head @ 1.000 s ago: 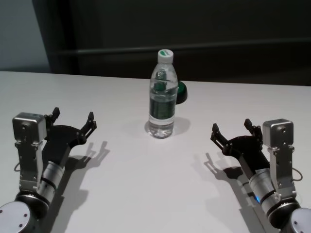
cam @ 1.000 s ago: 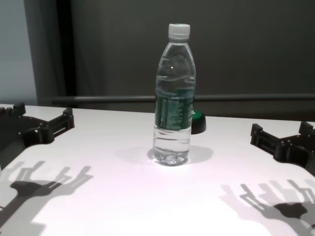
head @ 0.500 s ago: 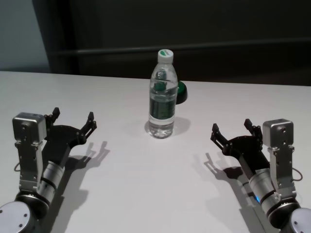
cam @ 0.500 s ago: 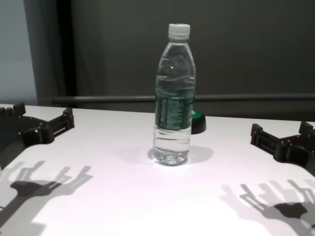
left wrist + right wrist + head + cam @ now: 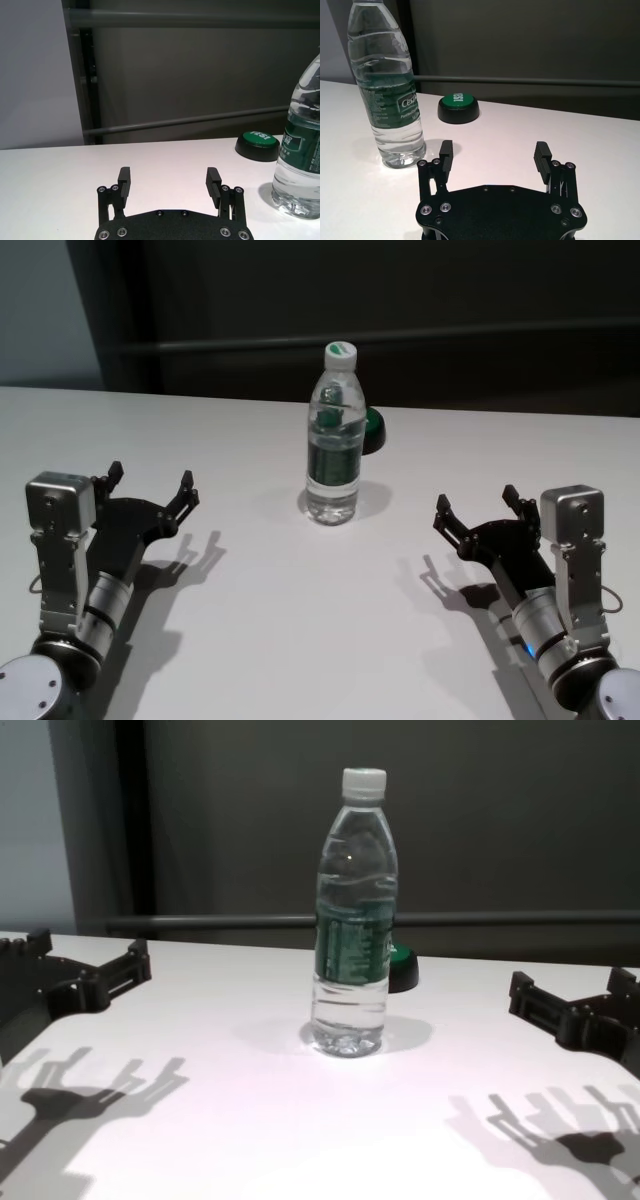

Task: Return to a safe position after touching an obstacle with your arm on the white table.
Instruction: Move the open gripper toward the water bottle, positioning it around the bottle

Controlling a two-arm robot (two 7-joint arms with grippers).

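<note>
The fingers (image 5: 124,181) of the left gripper (image 5: 150,483) are spread wide and hold nothing; they hover low over the table (image 5: 300,640) at its near left. The right gripper (image 5: 478,503) mirrors it at the near right, its fingers (image 5: 447,150) equally wide and empty. Neither arm touches anything.

From both sets of fingers the bottle (image 5: 334,435) lies ahead and inward, toward the middle of the table, well apart from each. It stands upright, long axis vertical, white cap on top, roughly midway between the two grippers; neither arm looks clearly nearer. Both grippers sit low and back toward the robot's body, so my judgement is that the arms are at or close to their safe pose and little or no retreat is left.

Just behind the bottle rests a small black button (image 5: 459,108) with a green top, near it but not touching.

The bottle's dark green band carries white lettering that begins "Ces", with fine print beside it too small to read. The button's top bears a white word that looks like "YES!".
</note>
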